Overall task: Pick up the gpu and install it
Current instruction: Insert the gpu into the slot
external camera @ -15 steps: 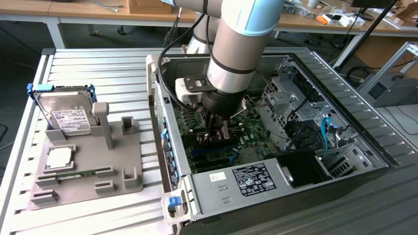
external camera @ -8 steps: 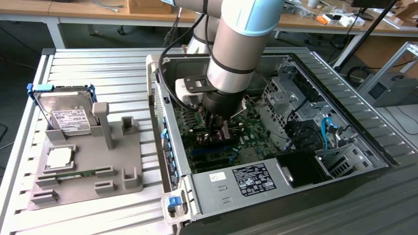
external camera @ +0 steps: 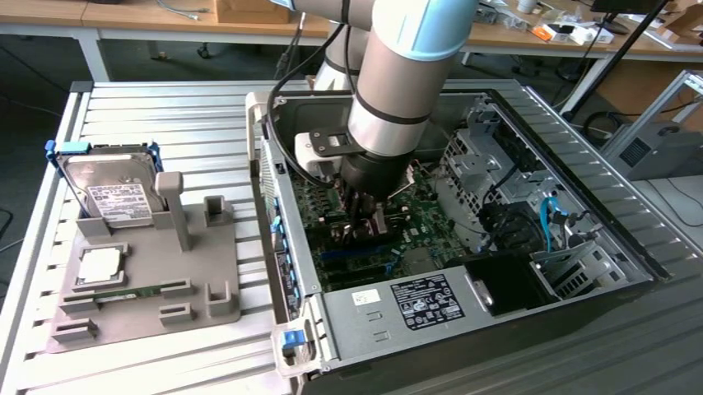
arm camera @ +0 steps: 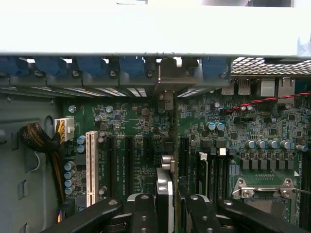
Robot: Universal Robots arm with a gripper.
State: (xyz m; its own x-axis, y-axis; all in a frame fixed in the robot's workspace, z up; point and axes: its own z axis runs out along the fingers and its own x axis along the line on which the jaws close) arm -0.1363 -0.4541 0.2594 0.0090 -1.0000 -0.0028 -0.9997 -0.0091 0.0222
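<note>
Clutter on every side in the wrist view: a green motherboard (arm camera: 131,126) packed with capacitors, a white expansion slot (arm camera: 91,165) to one side, and a braided cable bundle (arm camera: 36,138) running to a yellow-and-white connector (arm camera: 64,128). The CPU socket (arm camera: 265,187) sits on the far side, with a red-and-black twisted wire pair (arm camera: 262,102) near the rear ports. Blue slot latches (arm camera: 92,65) line the case's rear wall.

I've got the gpu (arm camera: 165,172) edge-on, upright among the black slots, its metal bracket end reaching toward that latch row. The end effector (arm camera: 167,201) is mostly closed, a finger (arm camera: 144,213) on each face of the card, gripping it.

In the exterior view, the arm (external camera: 407,74) drops almost straight down into the open computer case (external camera: 363,333), wrist low over the board. The drive cage (external camera: 483,156) and a blue cable (external camera: 546,218) crowd it on the exterior view's right. Outside, on the slatted surface (external camera: 165,115), a grey fixture (external camera: 154,317) carries a hard drive (external camera: 110,193) and a RAM stick (external camera: 127,294).
</note>
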